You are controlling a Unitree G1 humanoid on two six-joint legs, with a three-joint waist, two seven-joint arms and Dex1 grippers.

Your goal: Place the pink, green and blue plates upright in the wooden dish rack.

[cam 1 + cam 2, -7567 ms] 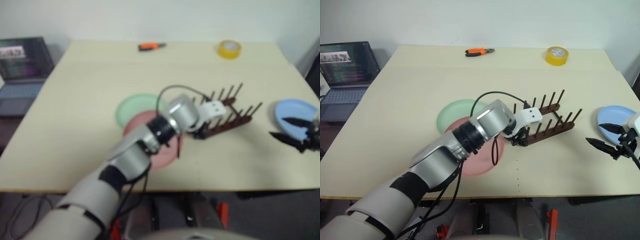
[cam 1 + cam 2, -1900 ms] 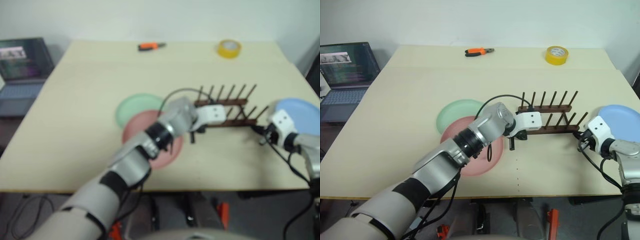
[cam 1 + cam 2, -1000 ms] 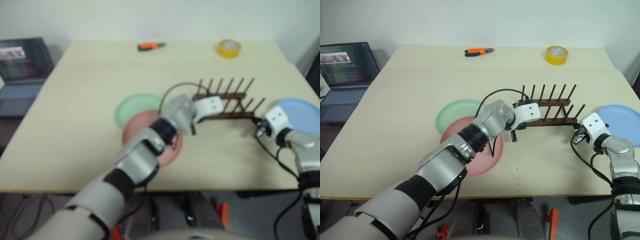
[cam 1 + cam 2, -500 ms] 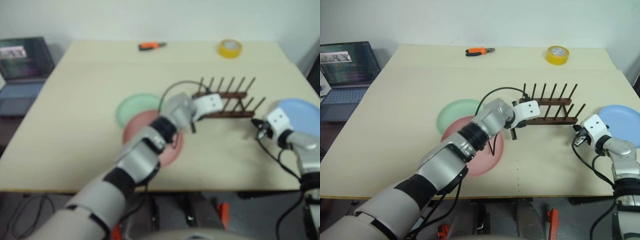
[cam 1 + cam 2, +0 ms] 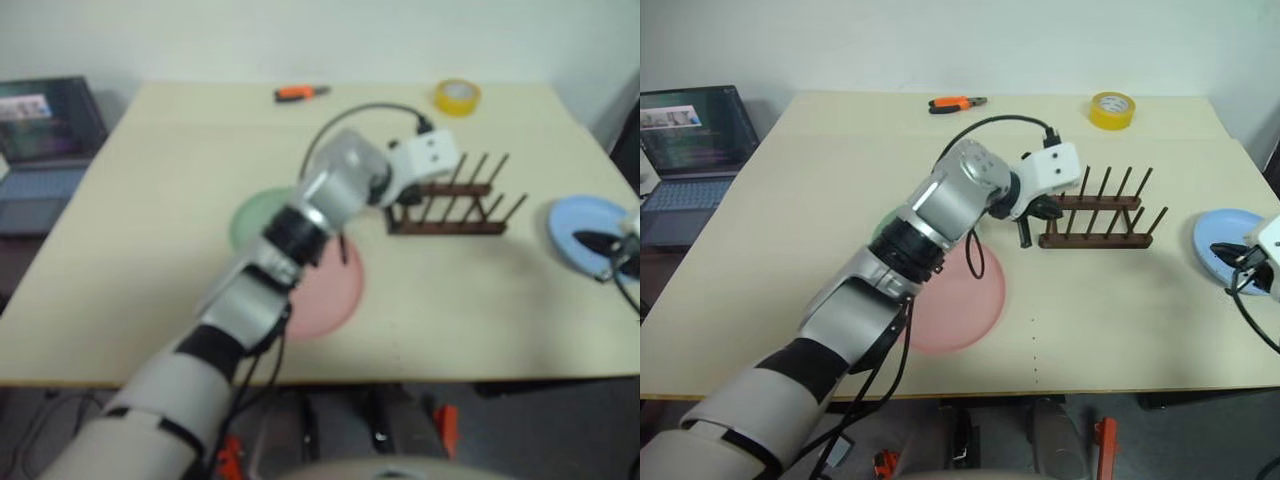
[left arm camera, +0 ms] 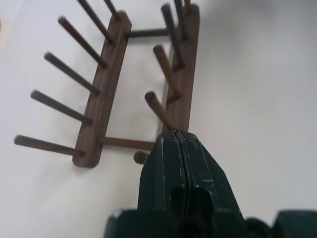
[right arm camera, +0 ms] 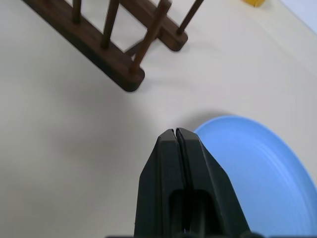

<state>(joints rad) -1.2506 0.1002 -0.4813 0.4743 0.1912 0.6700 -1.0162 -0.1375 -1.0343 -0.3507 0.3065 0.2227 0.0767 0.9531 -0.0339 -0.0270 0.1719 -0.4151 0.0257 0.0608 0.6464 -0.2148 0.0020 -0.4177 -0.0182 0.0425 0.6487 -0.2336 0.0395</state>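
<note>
The wooden dish rack [image 5: 1095, 216] stands empty on the table, its rails running parallel to the front edge. My left gripper [image 5: 1025, 234] hovers shut just above the rack's left end, holding nothing; its fingertips [image 6: 174, 135] point at the near rail. The pink plate [image 5: 962, 296] lies flat left of the rack. The green plate [image 5: 250, 214] lies behind it, mostly hidden by my left arm. The blue plate [image 5: 1218, 240] lies flat at the far right. My right gripper [image 5: 1226, 251] is shut and empty over the blue plate's [image 7: 257, 163] near edge.
A yellow tape roll [image 5: 1113, 109] and orange pliers [image 5: 958, 102] sit near the table's far edge. A laptop [image 5: 688, 130] stands off the table's left side. The blue plate lies close to the right table edge.
Both grippers have moved away from the rack's ends. The left one rose above the left end, the right one drew back to the right over the blue plate. The rack now sits straight.
</note>
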